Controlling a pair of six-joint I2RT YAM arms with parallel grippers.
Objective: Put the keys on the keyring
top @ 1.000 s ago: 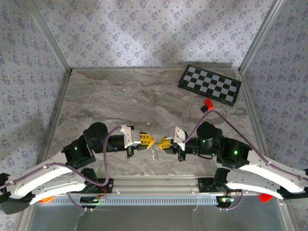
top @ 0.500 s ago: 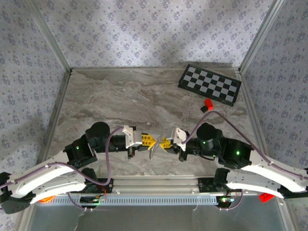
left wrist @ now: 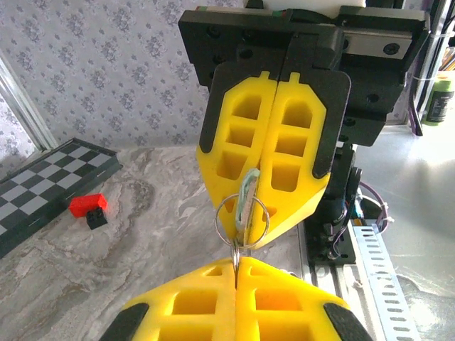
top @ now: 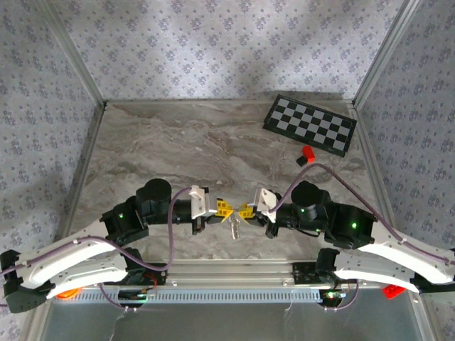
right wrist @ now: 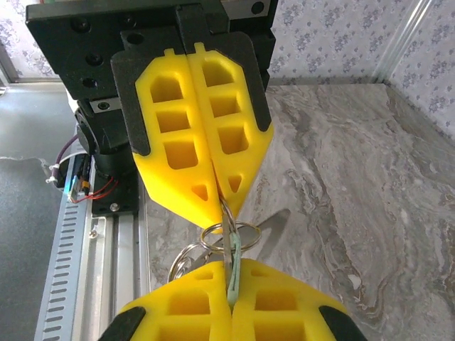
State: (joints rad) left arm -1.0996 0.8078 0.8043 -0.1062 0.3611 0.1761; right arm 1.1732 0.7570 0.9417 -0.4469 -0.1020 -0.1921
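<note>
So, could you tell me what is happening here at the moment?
The two arms meet tip to tip near the front edge of the table. The left tool is shut on the wire of the keyring, and the right tool is shut on the mint-green key. The key lies across the ring's loop; whether it is threaded on yet I cannot tell.

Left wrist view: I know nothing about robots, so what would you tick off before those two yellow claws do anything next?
1. Left gripper shut on the thin silvery metal keyring: ok.
2. Right gripper shut on the small key with the mint-green head: ok.
3. Key actually threaded onto the ring's wire: cannot tell.
4. Both grippers tip to tip, close together: ok.
5. Red block and chequered board well away from the grippers: ok.
</note>
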